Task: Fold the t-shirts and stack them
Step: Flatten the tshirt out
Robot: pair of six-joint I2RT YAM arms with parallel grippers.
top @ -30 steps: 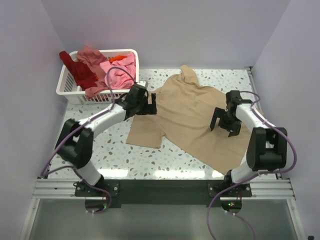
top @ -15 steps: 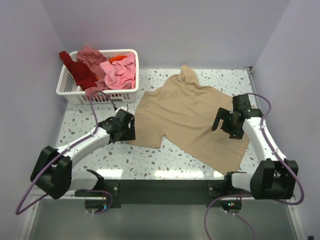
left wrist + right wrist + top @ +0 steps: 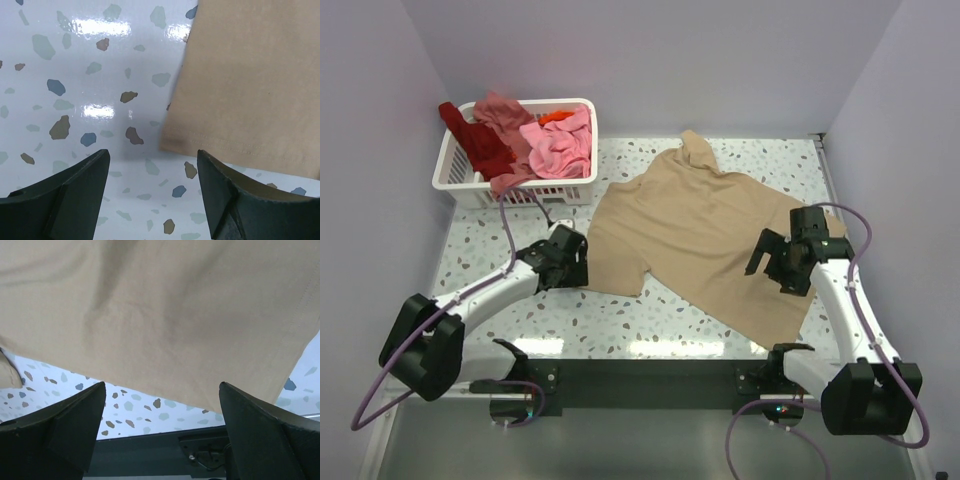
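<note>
A large tan t-shirt (image 3: 700, 235) lies spread on the speckled table. My left gripper (image 3: 578, 266) is open and empty, low over the table just left of the shirt's left sleeve; that sleeve's hem corner (image 3: 210, 145) shows between my jaws. My right gripper (image 3: 775, 265) is open and empty above the shirt's lower right part; the tan cloth (image 3: 160, 315) fills the upper part of its view. Pink (image 3: 560, 145), salmon (image 3: 503, 112), dark red (image 3: 480, 145) and orange (image 3: 555, 116) shirts are piled in the white basket (image 3: 455, 178).
The white slatted basket stands at the back left of the table. The dark front rail (image 3: 640, 375) with the arm bases runs along the near edge; it also shows in the right wrist view (image 3: 165, 455). Walls close in left, back and right.
My left arm pulled back from the shirt's left shoulder to the table beside the sleeve. My right gripper moved toward the near right over the shirt. The shirt lies unchanged.
</note>
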